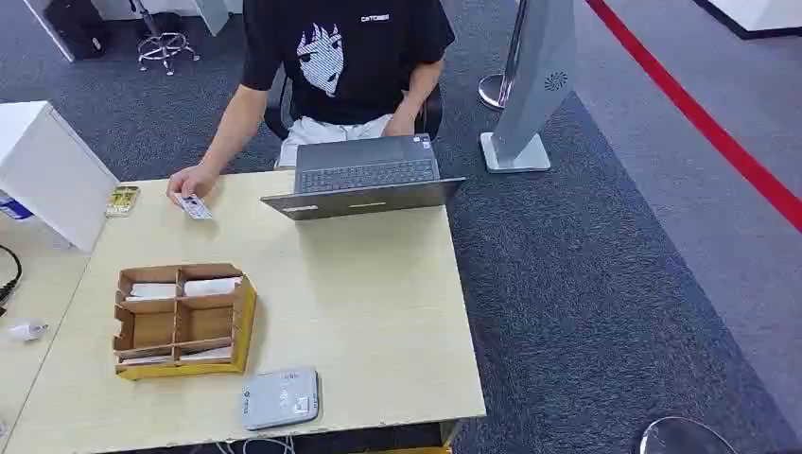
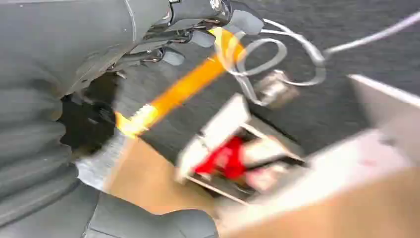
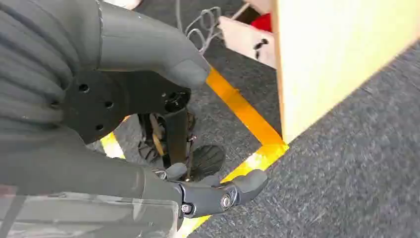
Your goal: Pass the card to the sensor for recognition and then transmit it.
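At the lower centre of the head view, nearest the camera, a grey card sensor (image 1: 281, 398) lies flat near the front edge of the counter (image 1: 378, 312). Just beyond it, left of centre, sits a cardboard organiser (image 1: 183, 320) with white slips in some compartments. Farther back, at upper centre, stands an open laptop (image 1: 364, 177). At upper left a seated person's hand (image 1: 192, 182) holds the card (image 1: 197, 207) between its fingers, at the counter's far edge. In the wrist views, the left hand (image 2: 198, 29) and right hand (image 3: 198, 163) hang over carpet, fingers apart, holding nothing.
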Robot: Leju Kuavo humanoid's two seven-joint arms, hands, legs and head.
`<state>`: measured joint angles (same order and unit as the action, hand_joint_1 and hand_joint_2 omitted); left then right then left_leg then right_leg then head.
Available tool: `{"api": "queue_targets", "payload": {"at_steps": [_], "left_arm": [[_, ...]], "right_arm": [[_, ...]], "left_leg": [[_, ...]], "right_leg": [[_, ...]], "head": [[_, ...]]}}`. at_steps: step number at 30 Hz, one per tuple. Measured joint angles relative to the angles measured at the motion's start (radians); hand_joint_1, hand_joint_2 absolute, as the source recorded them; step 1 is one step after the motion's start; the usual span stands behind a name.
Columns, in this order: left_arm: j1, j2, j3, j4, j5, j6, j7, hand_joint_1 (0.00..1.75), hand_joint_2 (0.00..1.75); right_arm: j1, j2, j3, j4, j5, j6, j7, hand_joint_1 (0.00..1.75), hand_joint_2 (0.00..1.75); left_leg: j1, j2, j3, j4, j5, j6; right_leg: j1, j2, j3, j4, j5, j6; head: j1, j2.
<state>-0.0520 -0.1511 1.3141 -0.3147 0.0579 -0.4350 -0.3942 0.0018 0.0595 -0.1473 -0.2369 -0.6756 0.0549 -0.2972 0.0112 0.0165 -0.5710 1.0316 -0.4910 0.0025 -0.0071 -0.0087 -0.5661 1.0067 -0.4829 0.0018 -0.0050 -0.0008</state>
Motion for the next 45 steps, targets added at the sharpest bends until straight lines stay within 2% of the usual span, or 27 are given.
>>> {"api": "queue_targets", "payload": {"at_steps": [5,8,14,16,17,18,19,20,21,22,23,24,26,29,31,34,37,40,45], "left_arm": [[-0.010,-0.009,0.043,0.004,0.044,-0.096,-0.147,0.00,1.75],[-0.011,-0.021,0.059,-0.026,0.047,-0.137,-0.225,0.00,1.75],[-0.011,-0.068,0.069,-0.151,-0.016,-0.158,-0.298,0.00,1.75],[0.008,-0.096,0.062,-0.230,-0.019,-0.211,-0.303,0.00,1.75],[0.050,-0.100,0.034,-0.316,0.020,-0.232,-0.301,0.00,1.75],[0.131,-0.130,-0.034,-0.493,0.100,-0.198,-0.278,0.00,1.75],[0.211,-0.144,-0.099,-0.690,0.195,-0.106,-0.244,0.00,1.75],[0.294,-0.159,-0.194,-0.851,0.260,0.032,-0.220,0.00,1.75],[0.355,-0.154,-0.285,-0.968,0.277,0.138,-0.224,0.00,1.75],[0.395,-0.156,-0.390,-1.064,0.259,0.200,-0.252,0.00,1.75],[0.416,-0.163,-0.497,-1.143,0.234,0.206,-0.278,0.00,1.75],[0.438,-0.167,-0.592,-1.211,0.202,0.212,-0.283,0.00,1.75],[0.469,-0.191,-0.712,-1.353,0.093,0.260,-0.296,0.00,1.75],[0.479,-0.193,-0.818,-1.545,-0.077,0.348,-0.307,0.00,1.75],[0.480,-0.190,-0.877,-1.645,-0.244,0.407,-0.307,0.00,1.75],[0.466,-0.152,-0.957,-1.721,-0.485,0.569,-0.303,0.00,1.75],[0.434,-0.085,-1.027,-1.758,-0.576,0.684,-0.253,0.00,1.75],[0.384,-0.002,-1.069,-1.760,-0.688,0.740,-0.149,0.00,1.75],[0.226,0.195,-1.076,-1.697,-0.950,0.778,0.030,0.00,1.75]], "right_arm": [[-0.003,0.008,-0.042,0.007,-0.030,-0.035,-0.009,0.00,1.75],[-0.003,0.011,-0.061,0.008,-0.035,-0.071,-0.013,0.00,1.75],[-0.002,0.014,-0.088,0.010,-0.026,-0.121,-0.019,0.00,1.75],[-0.003,0.018,-0.107,0.010,-0.066,-0.147,-0.023,0.00,1.75],[-0.007,0.020,-0.127,0.009,-0.091,-0.157,-0.023,0.00,1.75],[-0.010,0.024,-0.151,0.008,-0.097,-0.164,-0.021,0.00,1.75],[-0.008,0.029,-0.170,0.008,-0.096,-0.166,-0.020,0.00,1.75],[-0.001,0.034,-0.186,0.008,-0.093,-0.165,-0.017,0.00,1.75],[0.003,0.035,-0.199,0.008,-0.088,-0.164,-0.017,0.00,1.75],[0.002,0.037,-0.209,0.008,-0.081,-0.165,-0.014,0.00,1.75],[-0.003,0.042,-0.219,0.008,-0.078,-0.171,-0.008,0.00,1.75],[-0.010,0.048,-0.228,0.009,-0.076,-0.178,-0.002,0.00,1.75],[-0.019,0.062,-0.247,0.008,-0.066,-0.185,0.005,0.00,1.75],[-0.016,0.076,-0.260,0.010,-0.031,-0.217,0.021,0.00,1.75],[-0.011,0.081,-0.261,0.012,0.010,-0.235,0.026,0.00,1.75],[-0.013,0.084,-0.260,0.013,0.055,-0.230,0.029,0.00,1.75],[-0.017,0.086,-0.260,0.014,0.086,-0.218,0.036,0.00,1.75],[-0.019,0.087,-0.255,0.014,0.130,-0.192,0.041,0.00,1.75],[-0.027,0.086,-0.238,0.017,0.184,-0.161,0.052,0.00,1.75]], "left_leg": [[0.000,0.000,0.000,0.000,0.000,0.000],[0.000,0.000,0.000,0.000,0.000,0.000],[0.000,0.000,0.000,0.000,0.000,0.000],[0.000,0.000,-0.001,0.000,0.000,0.000],[0.001,0.001,0.000,-0.001,-0.001,-0.002],[0.007,0.005,0.005,0.000,-0.006,-0.008],[0.011,0.012,0.007,0.004,-0.008,-0.010],[0.011,0.009,0.007,0.007,-0.008,-0.008],[0.008,0.000,0.005,0.006,-0.006,-0.005],[0.003,-0.011,0.003,0.003,-0.004,-0.001],[0.001,-0.021,0.001,0.000,-0.002,0.000],[0.002,-0.025,0.000,0.000,-0.001,-0.001],[0.005,-0.018,0.001,0.000,-0.001,-0.003],[0.002,-0.013,0.002,0.000,0.000,-0.002],[0.002,-0.013,0.002,0.000,0.001,-0.003],[0.002,-0.012,0.003,0.000,0.001,-0.003],[0.002,-0.012,0.003,0.000,0.002,-0.004],[0.003,-0.012,0.003,0.000,0.002,-0.004],[0.003,-0.012,0.003,0.000,0.005,-0.007]], "right_leg": [[0.000,0.000,0.000,0.000,0.000,0.000],[0.000,0.000,0.000,0.000,0.000,0.000],[0.000,0.000,0.000,0.000,0.000,0.000],[0.000,0.000,0.002,0.000,0.000,0.000],[0.002,0.001,0.003,0.001,0.000,-0.001],[0.006,0.004,0.005,0.001,-0.003,-0.005],[0.010,0.012,0.005,-0.001,-0.002,-0.006],[0.010,0.010,0.002,-0.001,-0.003,-0.006],[0.007,0.002,0.000,-0.001,-0.006,-0.001],[0.004,-0.010,0.000,-0.001,-0.009,0.001],[0.001,-0.021,0.003,-0.001,-0.011,0.001],[0.002,-0.024,0.003,-0.001,-0.011,0.000],[0.004,-0.020,0.004,-0.001,-0.007,-0.007],[0.002,-0.015,0.003,0.000,-0.003,-0.005],[0.002,-0.015,0.003,0.000,-0.003,-0.005],[0.002,-0.013,0.003,0.000,-0.003,-0.005],[0.002,-0.013,0.003,0.000,-0.003,-0.005],[0.002,-0.013,0.003,0.001,-0.003,-0.005],[0.002,-0.013,0.002,0.002,-0.001,-0.008]], "head": [[0.000,0.000],[0.000,0.000],[0.000,0.000],[0.000,0.000],[0.001,0.000],[-0.002,0.000],[0.000,0.000],[0.003,0.000],[0.000,0.000],[-0.001,0.000],[0.000,0.000],[-0.002,0.000],[0.005,0.000],[0.002,0.000],[0.002,0.000],[0.002,0.000],[0.001,0.000],[0.002,0.000],[0.002,0.000]]}}
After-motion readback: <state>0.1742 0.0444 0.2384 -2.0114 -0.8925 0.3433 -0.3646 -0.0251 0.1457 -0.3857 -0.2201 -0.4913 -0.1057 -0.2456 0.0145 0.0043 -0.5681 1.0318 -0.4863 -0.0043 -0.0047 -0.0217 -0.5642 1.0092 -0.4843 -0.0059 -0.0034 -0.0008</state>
